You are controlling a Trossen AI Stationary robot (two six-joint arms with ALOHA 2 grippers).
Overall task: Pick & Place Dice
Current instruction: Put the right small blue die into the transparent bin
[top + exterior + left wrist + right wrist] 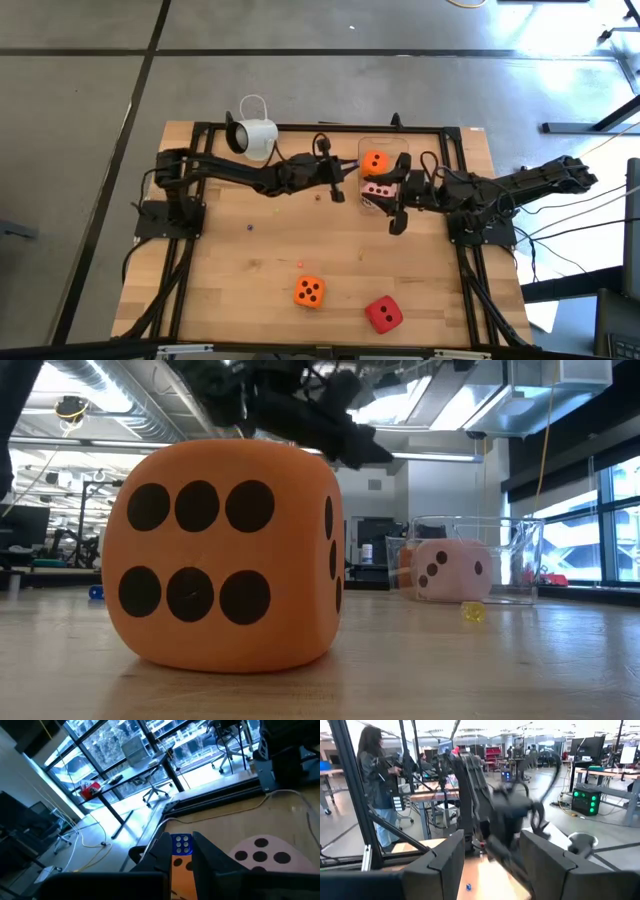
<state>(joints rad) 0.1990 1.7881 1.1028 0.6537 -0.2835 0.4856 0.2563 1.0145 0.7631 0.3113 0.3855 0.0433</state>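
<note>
Trouble most likely at the clear box (372,143): left gripper (338,190), nipped nearly shut on a small blue cube (181,844), and right gripper (397,210), part open and empty, both crowding its walls. Could clip each other or shove it. Boxed orange die (375,161) and pink die (378,188) inside. Loose orange die (310,291) and red die (383,314) near the counter (230,290) front edge, easily rolled off by a nudge. Plenty of bare wood between.
</note>
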